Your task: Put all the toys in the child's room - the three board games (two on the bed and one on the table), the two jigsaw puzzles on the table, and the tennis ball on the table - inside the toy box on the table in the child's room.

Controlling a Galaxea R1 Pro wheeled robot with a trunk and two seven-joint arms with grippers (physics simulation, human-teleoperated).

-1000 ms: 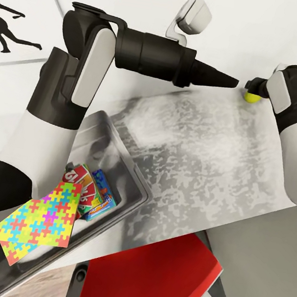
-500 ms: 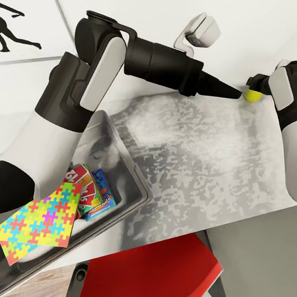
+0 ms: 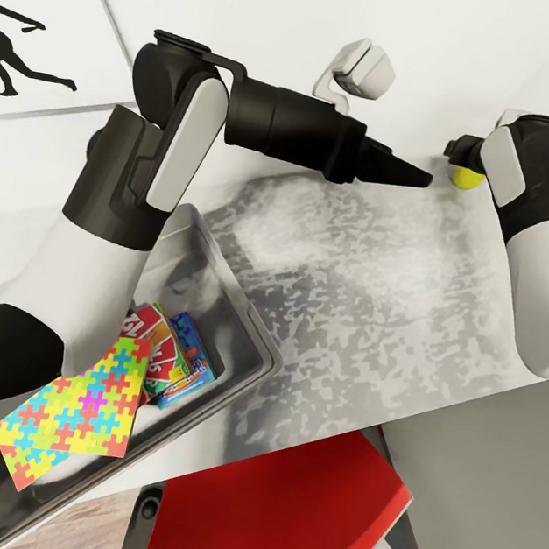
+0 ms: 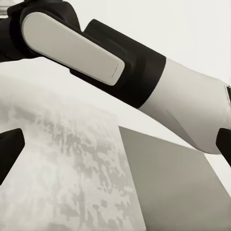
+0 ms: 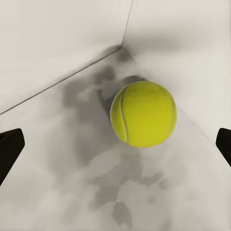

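the right gripper hangs open over the tennis ball, its 2 fingertips spread wide at either side, nothing held. the ball sits on the table tight in the corner where 2 walls meet. a clean grab likely means centring the fingers around the ball before closing, as the walls leave little room. the left gripper is also open and empty. the toy box waits well apart, holding board games and 2 jigsaw puzzles.
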